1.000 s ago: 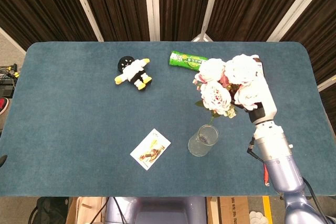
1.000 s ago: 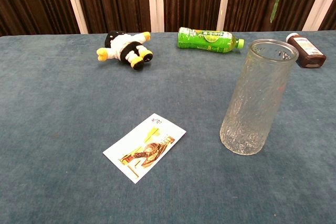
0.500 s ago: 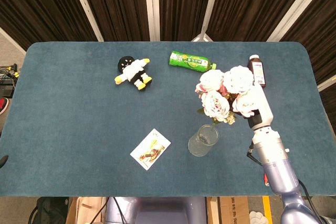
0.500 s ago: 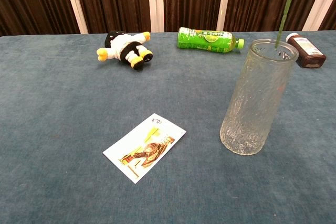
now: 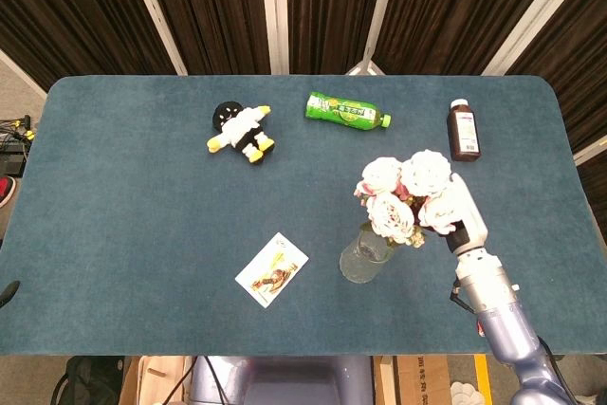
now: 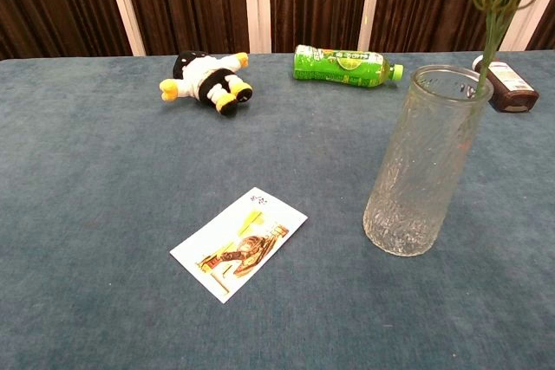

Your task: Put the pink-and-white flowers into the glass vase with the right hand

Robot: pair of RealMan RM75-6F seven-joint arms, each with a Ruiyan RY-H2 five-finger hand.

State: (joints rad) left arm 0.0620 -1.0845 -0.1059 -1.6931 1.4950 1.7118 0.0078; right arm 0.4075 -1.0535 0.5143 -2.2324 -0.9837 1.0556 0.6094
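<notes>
Head view: the right hand [image 5: 458, 218] holds the flowers [image 5: 403, 194], and its fingers are hidden behind the blooms. The blooms sit just over the vase [image 5: 366, 254]. A card [image 5: 272, 268] lies to the left of it.

Chest view: the green stem [image 6: 490, 45] dips into the mouth of the vase [image 6: 422, 162]. No hand shows here.
</notes>
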